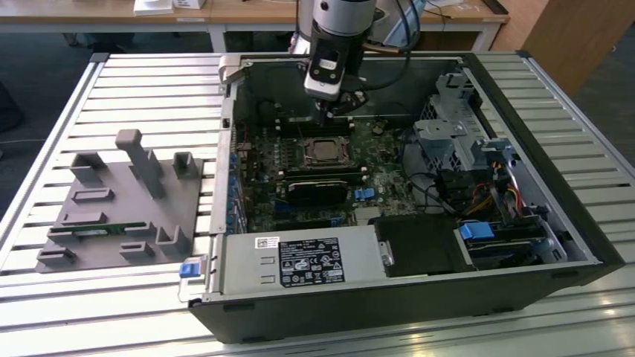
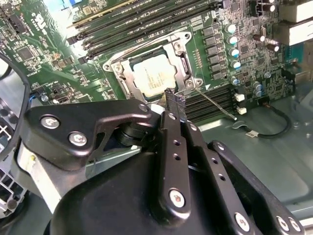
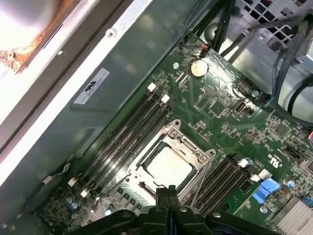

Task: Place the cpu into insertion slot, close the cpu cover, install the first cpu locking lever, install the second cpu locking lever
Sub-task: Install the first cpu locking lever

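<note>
Closest, the gripper (image 3: 166, 192) has its fingers pressed together, empty, its tip hiding one edge of the cpu cover (image 3: 188, 147). Beyond, the cpu (image 3: 168, 166) lies in the insertion slot (image 2: 184, 61) mid-motherboard (image 3: 220, 103), framed by that lowered cover; a thin lever (image 2: 215, 103) juts sideways, perhaps unlatched. Memory slots (image 3: 127, 132) run behind.

I count one end effector (image 3: 166, 192) of mine. Below it sits one cpu (image 3: 168, 166) under one cpu cover (image 3: 176, 133), on one green board (image 3: 220, 103). Two banks of memory slots flank it, one bank (image 3: 124, 139) on each side (image 3: 220, 178); I cannot count the slots in each. There is one coin cell (image 3: 198, 68), one case (image 1: 397, 312), one labelled box (image 1: 297, 262), and one grey fixture (image 1: 124, 208) on one worktop (image 1: 59, 111).
</note>
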`<state>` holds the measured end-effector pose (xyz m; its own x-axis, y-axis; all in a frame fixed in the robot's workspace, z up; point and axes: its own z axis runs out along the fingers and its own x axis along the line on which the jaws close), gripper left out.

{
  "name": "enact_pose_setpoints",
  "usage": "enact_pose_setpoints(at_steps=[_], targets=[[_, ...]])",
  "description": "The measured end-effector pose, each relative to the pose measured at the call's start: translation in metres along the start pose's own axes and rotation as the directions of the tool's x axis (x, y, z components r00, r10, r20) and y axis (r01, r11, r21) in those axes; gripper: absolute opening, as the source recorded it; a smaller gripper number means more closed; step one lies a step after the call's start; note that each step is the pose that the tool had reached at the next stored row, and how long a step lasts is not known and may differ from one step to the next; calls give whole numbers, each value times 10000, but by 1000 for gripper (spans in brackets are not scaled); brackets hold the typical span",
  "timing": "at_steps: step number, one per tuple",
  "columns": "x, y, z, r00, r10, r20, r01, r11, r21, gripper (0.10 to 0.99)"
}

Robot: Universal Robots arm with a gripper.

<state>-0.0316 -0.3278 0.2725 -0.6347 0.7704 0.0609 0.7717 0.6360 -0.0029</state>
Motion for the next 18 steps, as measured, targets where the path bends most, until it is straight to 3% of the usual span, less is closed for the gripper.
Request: enact_pose_setpoints(at_steps=[13,18], targets=[[2,-3,0,9982,-599,1,599,9982,36,106],[3,-3,2,9914,-1309,-1,1309,9914,79,106]])
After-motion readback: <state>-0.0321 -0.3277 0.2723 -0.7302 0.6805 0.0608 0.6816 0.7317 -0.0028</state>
